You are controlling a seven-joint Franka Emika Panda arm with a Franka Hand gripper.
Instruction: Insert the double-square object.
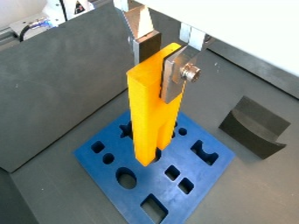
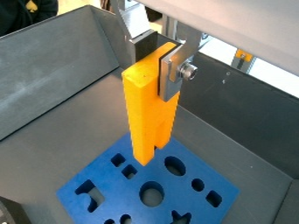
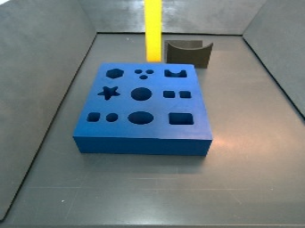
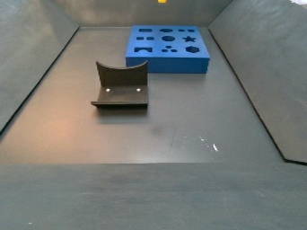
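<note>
While the end effector (image 1: 163, 54) hangs above the blue block (image 1: 158, 166), its silver fingers (image 1: 179, 72) pinch the upper end of the double-square object (image 1: 149, 109), seen upright in both wrist views.

- Side view, near to far: bare grey worktop (image 3: 143, 191) at 6 o'clock; blue block (image 3: 144, 109) at centre, top face full of shaped holes; beyond it the yellow bar (image 3: 154, 29) rises out of frame at 12 o'clock; dark grey curved piece (image 3: 188, 53) just behind the block's far edge, toward 1 o'clock.
- Other side view, near to far: open worktop (image 4: 156, 180); curved piece (image 4: 121, 87) near centre, close in front of the block (image 4: 168, 48) at 12 o'clock; a sliver of yellow (image 4: 161, 2) at the frame's upper edge.
- Wrist view: bar (image 2: 149, 105) hangs over the block (image 2: 146, 191). The lower end hangs clear of the block.
- Grey walls enclose the worktop.
</note>
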